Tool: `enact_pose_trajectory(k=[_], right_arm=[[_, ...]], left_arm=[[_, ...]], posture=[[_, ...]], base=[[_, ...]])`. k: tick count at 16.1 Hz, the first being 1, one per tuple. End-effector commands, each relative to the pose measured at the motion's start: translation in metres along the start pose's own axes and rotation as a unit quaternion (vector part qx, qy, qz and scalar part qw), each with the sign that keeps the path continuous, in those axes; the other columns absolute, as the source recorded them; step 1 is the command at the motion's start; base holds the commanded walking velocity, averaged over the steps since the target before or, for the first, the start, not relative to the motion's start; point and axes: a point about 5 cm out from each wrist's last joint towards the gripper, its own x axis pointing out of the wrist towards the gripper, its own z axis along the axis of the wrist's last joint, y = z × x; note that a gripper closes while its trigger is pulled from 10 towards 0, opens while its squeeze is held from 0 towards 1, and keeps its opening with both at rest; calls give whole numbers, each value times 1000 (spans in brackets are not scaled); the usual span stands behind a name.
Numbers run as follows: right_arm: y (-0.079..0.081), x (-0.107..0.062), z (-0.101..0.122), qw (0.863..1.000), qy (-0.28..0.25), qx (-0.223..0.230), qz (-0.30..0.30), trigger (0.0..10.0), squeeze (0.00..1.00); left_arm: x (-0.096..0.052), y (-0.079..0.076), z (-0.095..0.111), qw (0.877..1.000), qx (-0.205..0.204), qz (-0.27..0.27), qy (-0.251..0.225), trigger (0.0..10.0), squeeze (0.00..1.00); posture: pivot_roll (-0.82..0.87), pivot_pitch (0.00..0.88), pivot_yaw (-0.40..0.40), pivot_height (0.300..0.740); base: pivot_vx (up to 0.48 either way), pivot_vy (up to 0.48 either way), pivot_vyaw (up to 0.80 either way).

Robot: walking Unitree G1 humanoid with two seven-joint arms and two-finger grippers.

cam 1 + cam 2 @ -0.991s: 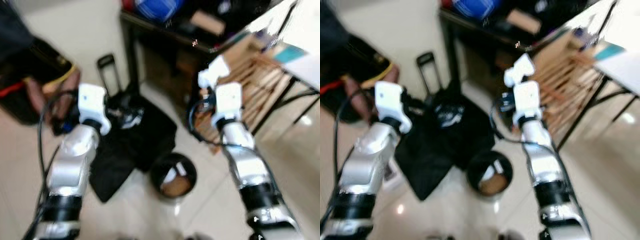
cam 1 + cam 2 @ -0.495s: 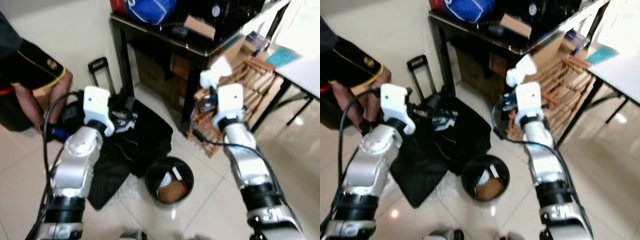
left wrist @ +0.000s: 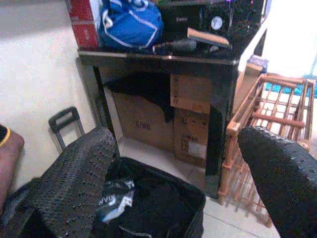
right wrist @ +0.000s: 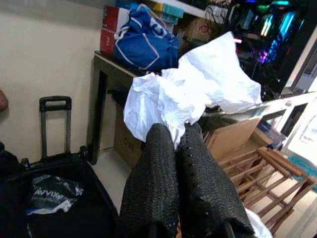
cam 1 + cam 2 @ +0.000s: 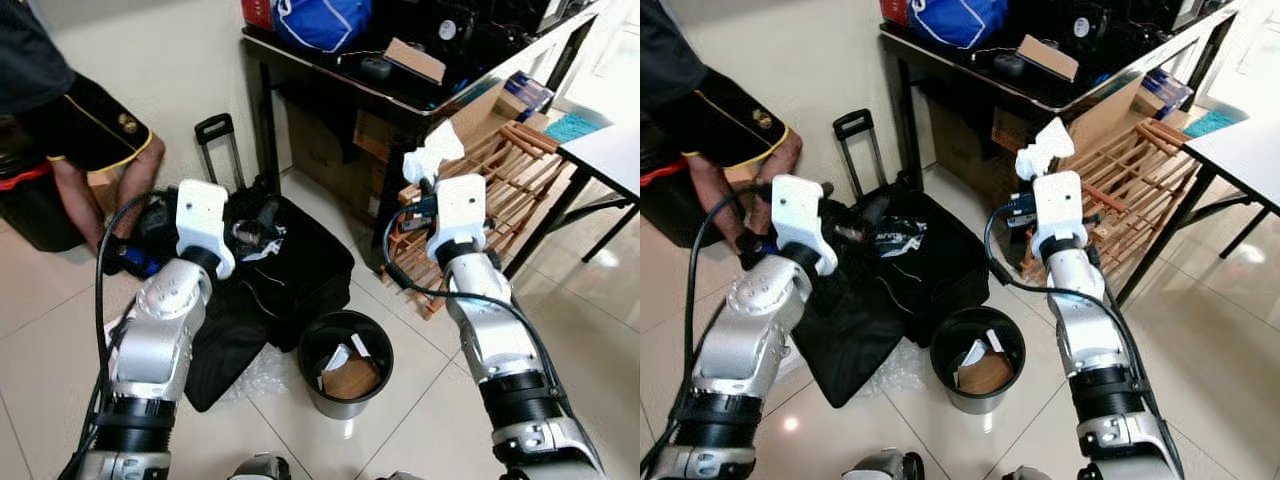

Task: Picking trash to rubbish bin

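A round black bin point(image 5: 345, 362) stands on the tiled floor point(image 5: 420, 400) at lower centre of the head view, between the two arms; it already holds a brown piece and white scraps. Just left of it, touching its rim, lies an open black suitcase point(image 5: 285, 285) with a raised pull handle point(image 5: 218, 140) near the wall. At upper centre is a dark bench point(image 5: 400, 95) carrying a blue bag point(image 5: 322, 20), a small brown box point(image 5: 415, 60) and dark gear, with cardboard boxes point(image 3: 190, 121) stored under it. A wooden rack point(image 5: 500, 190) leans to the right of the bench, behind the right arm. A white bench point(image 5: 605, 155) on black legs fills the upper right corner. A person point(image 5: 70, 110) in dark shorts stands at upper left, one foot point(image 5: 120, 235) down by the suitcase.

The right arm rises from lower right, forearm angled up toward centre. The right tool point(image 4: 176, 148) is pressed together, pinching crumpled white paper point(image 4: 193, 96), which sits in the air above the wrist at centre right of the head view, up and to the right of the bin and in front of the rack.

The left arm rises from lower left, bent over the suitcase. The left tool point(image 3: 178, 178) is spread wide with nothing between its fingers point(image 3: 79, 173), pointing toward the suitcase and the bench.
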Motion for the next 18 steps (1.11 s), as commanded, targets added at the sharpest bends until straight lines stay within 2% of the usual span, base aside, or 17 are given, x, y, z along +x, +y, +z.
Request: enact_pose_trajectory(k=[1, 3, 8, 9, 10, 11, 14, 17, 18], right_arm=[[3, -1, 0, 1000, -4, 1, 0, 10000, 0], [8, -4, -4, 1000, 2, 3, 4, 10000, 0], [18, -19, -16, 1000, 22, 11, 0, 10000, 0], [20, -24, -21, 999, 32, 9, 0, 10000, 0], [19, -31, -33, 999, 51, 9, -4, 10000, 0], [19, -35, -39, 998, 62, 5, -5, 10000, 0], [17, -48, -57, 995, 97, 7, -10, 10000, 0], [18, -55, -65, 994, 112, 7, -13, 10000, 0], [19, -59, -69, 993, 121, 9, -12, 10000, 0]], left_arm=[[-2, -1, -10, 1000, 7, -3, 15, 10000, 0], [-5, -2, -17, 1000, 1, -5, 22, 10000, 0], [-15, -1, -30, 999, -16, 2, 42, 10000, 0], [-20, -3, -38, 998, -22, -1, 52, 10000, 0], [-30, -3, -56, 996, -38, 5, 76, 10000, 0], [-35, -2, -66, 995, -47, 15, 91, 10000, 0], [-48, 0, -88, 990, -51, 18, 128, 10000, 0], [-60, -6, -90, 990, -47, -10, 136, 10000, 0], [-67, -8, -98, 987, -47, -10, 153, 10000, 0]], posture=[[82, 119, 29, 740], [82, 119, 29, 740], [77, 191, 32, 740], [77, 199, 33, 740], [74, 223, 36, 740], [69, 230, 37, 740], [62, 244, 37, 740], [74, 272, 40, 740], [74, 278, 39, 740]], base=[[0, 0, 0], [0, 0, 0], [0, 0, 0], [0, 0, 0], [0, 0, 0], [0, 0, 0], [0, 0, 0], [0, 0, 0], [0, 0, 0]])
